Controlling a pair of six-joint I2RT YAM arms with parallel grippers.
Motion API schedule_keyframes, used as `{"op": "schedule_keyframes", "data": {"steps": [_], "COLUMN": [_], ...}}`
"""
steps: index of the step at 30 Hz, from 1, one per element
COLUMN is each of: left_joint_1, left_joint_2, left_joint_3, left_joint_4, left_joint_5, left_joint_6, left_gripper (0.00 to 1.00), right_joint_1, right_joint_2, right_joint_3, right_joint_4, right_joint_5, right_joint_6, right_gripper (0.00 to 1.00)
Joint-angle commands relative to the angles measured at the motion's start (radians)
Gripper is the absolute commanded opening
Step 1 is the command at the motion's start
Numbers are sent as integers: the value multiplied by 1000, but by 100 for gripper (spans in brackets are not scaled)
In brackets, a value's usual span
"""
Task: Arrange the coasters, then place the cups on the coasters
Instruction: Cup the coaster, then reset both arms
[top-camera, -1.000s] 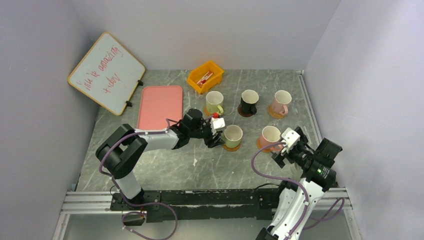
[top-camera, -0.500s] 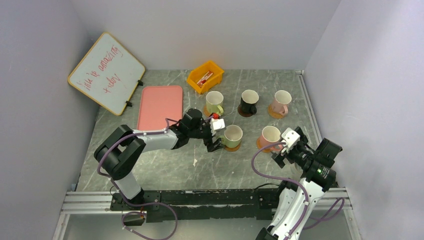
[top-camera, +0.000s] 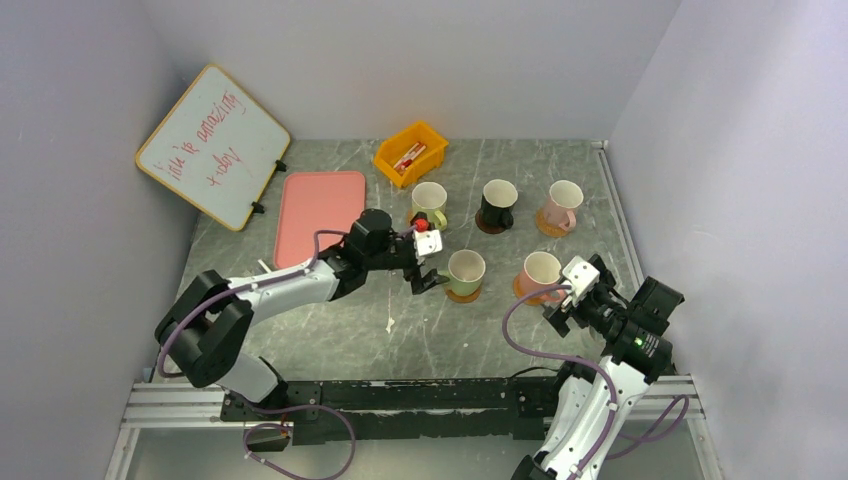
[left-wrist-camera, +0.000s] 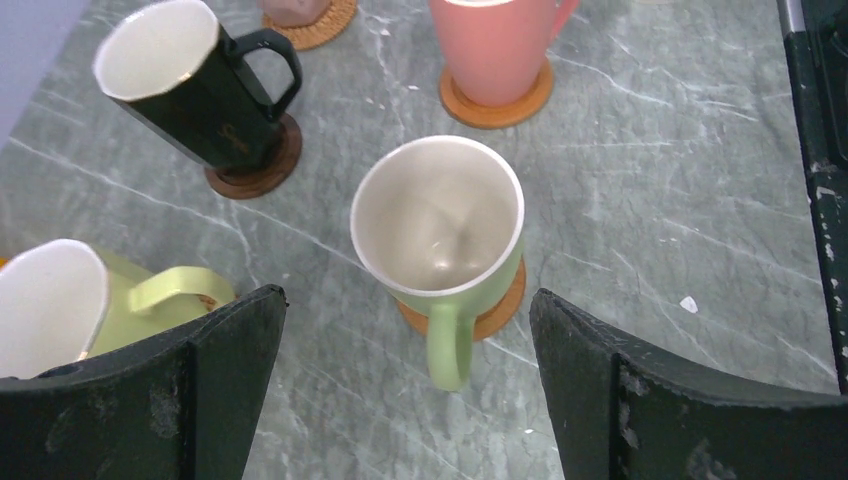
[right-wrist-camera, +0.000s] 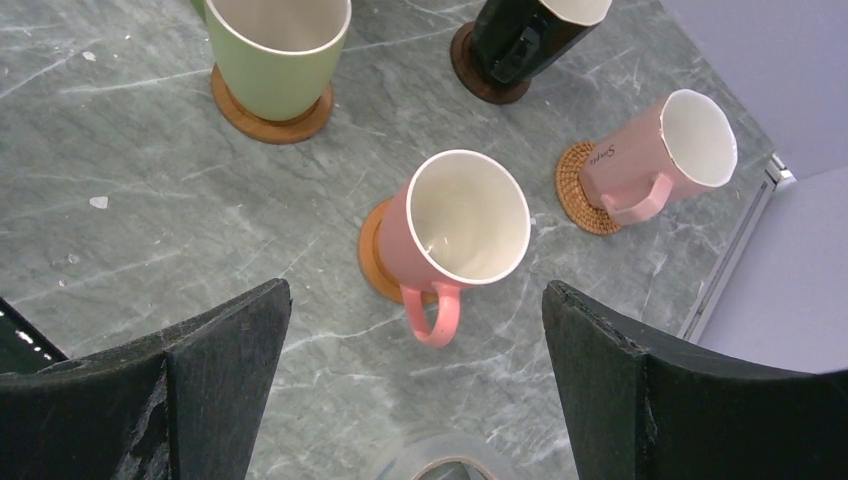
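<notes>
The left gripper (top-camera: 432, 268) and right gripper (right-wrist-camera: 415, 290) stand wide open, empty. Just ahead, between the left jaws, the green cup (left-wrist-camera: 437, 215) sits on its coaster (left-wrist-camera: 505, 305). All 5 seem placed; next, retreat without nudging.

Robot lab test cell, not a home. Plain pale walls (top-camera: 400, 60) boxed in a marble-look counter (top-camera: 330, 330) on three sides. An aluminium rail (top-camera: 170, 400) along the near edge carried the left arm (top-camera: 290, 285) and right arm (top-camera: 600, 390), with purple cables (top-camera: 525, 330) looping loose. A whiteboard (top-camera: 213, 145) with red handwriting leaned at the left wall. A yellow bin (top-camera: 410, 153), pink tray (top-camera: 320, 215) and cups (top-camera: 466, 268) stood on the counter.
</notes>
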Motion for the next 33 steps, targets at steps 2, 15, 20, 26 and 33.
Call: {"op": "schedule_keyframes", "data": {"steps": [2, 15, 20, 26, 33], "left_joint_1": [-3, 57, 170, 354, 438], "left_joint_2": [-92, -246, -289, -427, -686], "left_joint_3": [6, -57, -60, -107, -216], "left_joint_4": [40, 137, 112, 61, -70], "left_joint_5": [-59, -397, -387, -389, -548], "left_joint_6": [22, 104, 77, 4, -8], "left_gripper": [97, 97, 97, 96, 96], "right_joint_1": [-6, -6, -6, -6, -6], "right_joint_2": [-3, -6, -12, -27, -65], "right_joint_3": [7, 26, 35, 76, 119], "right_joint_4": [-4, 23, 36, 0, 20], "right_joint_5": [-46, -30, -6, 24, 36], "right_joint_6": [-30, 16, 40, 44, 152], "right_gripper": [100, 100, 100, 100, 100]}}
